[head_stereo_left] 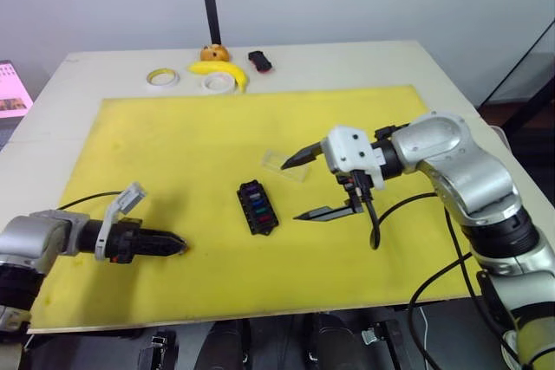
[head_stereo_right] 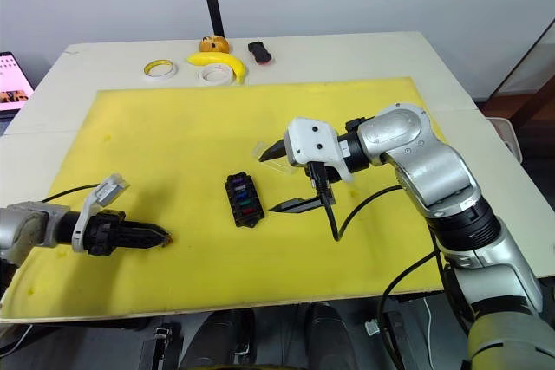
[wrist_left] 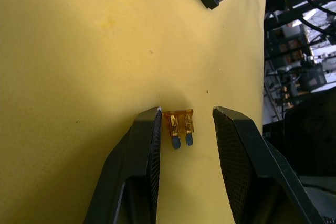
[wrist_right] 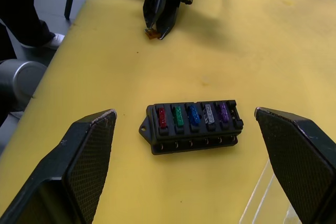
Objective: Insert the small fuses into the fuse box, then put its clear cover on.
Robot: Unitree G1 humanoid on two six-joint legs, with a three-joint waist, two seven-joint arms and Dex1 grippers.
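Your left gripper (wrist_left: 184, 129), jaws spread, brackets the orange-brown fuse (wrist_left: 179, 125) to pinch it; your right gripper (wrist_right: 189, 145), jaws wide, waits above the fuse box (wrist_right: 192, 127).

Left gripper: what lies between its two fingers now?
In the left wrist view, the orange-brown fuse lies flat on the yellow mat between the open left gripper's fingers, touching neither.

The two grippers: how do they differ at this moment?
The left gripper is low over the yellow mat, its fingers narrowly open around the orange-brown fuse; the right gripper is spread much wider and holds nothing. The left is away from the fuse box, while the right hovers near it. Both are open.
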